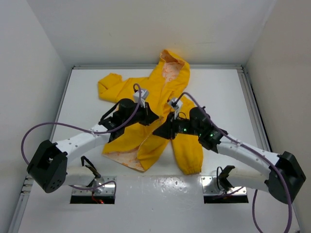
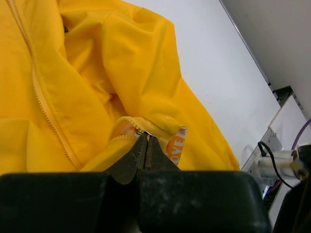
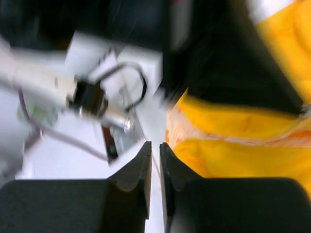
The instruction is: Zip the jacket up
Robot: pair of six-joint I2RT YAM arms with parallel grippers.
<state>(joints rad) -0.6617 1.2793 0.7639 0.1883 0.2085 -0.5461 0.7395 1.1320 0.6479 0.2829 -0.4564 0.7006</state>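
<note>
The yellow jacket [image 1: 165, 92] lies on the white table, hood at the far side, its lower front flipped open to show white lining with orange print. My left gripper [image 1: 149, 116] is over the jacket's middle. In the left wrist view it [image 2: 146, 136] is shut on a small metal zipper slider [image 2: 144, 132] at the lower front edge, next to an orange-lettered lining patch [image 2: 176, 145]. The zipper track [image 2: 43, 107] runs up the yellow front [image 2: 73, 73]. My right gripper [image 1: 161, 131] is just beside it; its jaws [image 3: 154, 144] stand nearly together with nothing visible between, left of the jacket hem [image 3: 243, 155].
The table has raised walls at the back and sides [image 1: 155, 67]. Both arm bases and mounting plates [image 1: 92, 190] sit at the near edge. The left arm's black gripper shows blurred close in front of the right gripper.
</note>
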